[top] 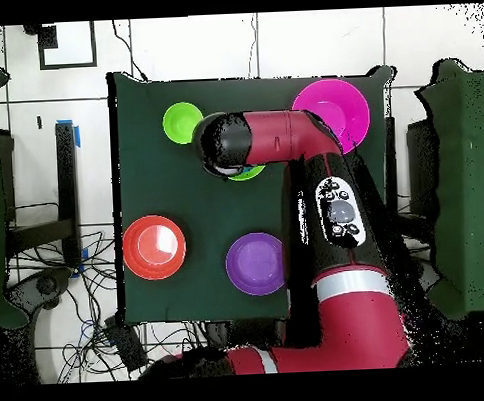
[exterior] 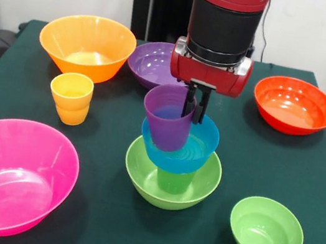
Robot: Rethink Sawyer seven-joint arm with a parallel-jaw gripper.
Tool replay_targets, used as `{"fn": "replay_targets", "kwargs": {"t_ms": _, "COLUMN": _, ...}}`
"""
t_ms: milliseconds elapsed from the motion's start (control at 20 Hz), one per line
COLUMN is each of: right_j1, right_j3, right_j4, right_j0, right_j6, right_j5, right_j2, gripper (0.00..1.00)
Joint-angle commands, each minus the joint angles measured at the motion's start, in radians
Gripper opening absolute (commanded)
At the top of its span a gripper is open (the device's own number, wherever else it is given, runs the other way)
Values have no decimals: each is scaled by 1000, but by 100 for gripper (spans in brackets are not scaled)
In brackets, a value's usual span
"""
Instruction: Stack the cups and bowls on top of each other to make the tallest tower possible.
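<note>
The tower stands mid-table: a lime-green bowl point(exterior: 171, 177), a green cup point(exterior: 174, 181) inside it, and a blue bowl point(exterior: 179, 144) on that cup. A purple cup point(exterior: 167, 117) sits in the blue bowl, slightly tilted. My gripper point(exterior: 194, 104) comes straight down, its two fingers pinched on the cup's right rim. A small green bowl point(exterior: 266, 229) sits alone at the front right. In the overhead view my arm point(top: 273, 137) hides the tower except a sliver of the lime-green bowl point(top: 248, 173); the small green bowl point(top: 183, 122) shows beside it.
A large pink bowl point(exterior: 8, 175) is at the front left and a yellow-orange cup point(exterior: 71, 97) behind it. An orange bowl point(exterior: 87, 45), a purple bowl point(exterior: 152, 63) and a red-orange bowl point(exterior: 294, 105) line the far side.
</note>
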Motion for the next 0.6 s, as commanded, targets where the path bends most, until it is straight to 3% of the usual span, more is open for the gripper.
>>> {"fn": "replay_targets", "kwargs": {"t_ms": 50, "right_j1": 7, "right_j3": 91, "right_j4": -69, "right_j0": -6, "right_j6": -175, "right_j5": -57, "right_j2": 99, "gripper": 0}}
{"fn": "replay_targets", "kwargs": {"t_ms": 600, "right_j1": 22, "right_j3": 73, "right_j4": -77, "right_j0": -3, "right_j6": -161, "right_j5": -67, "right_j2": 109, "gripper": 0}}
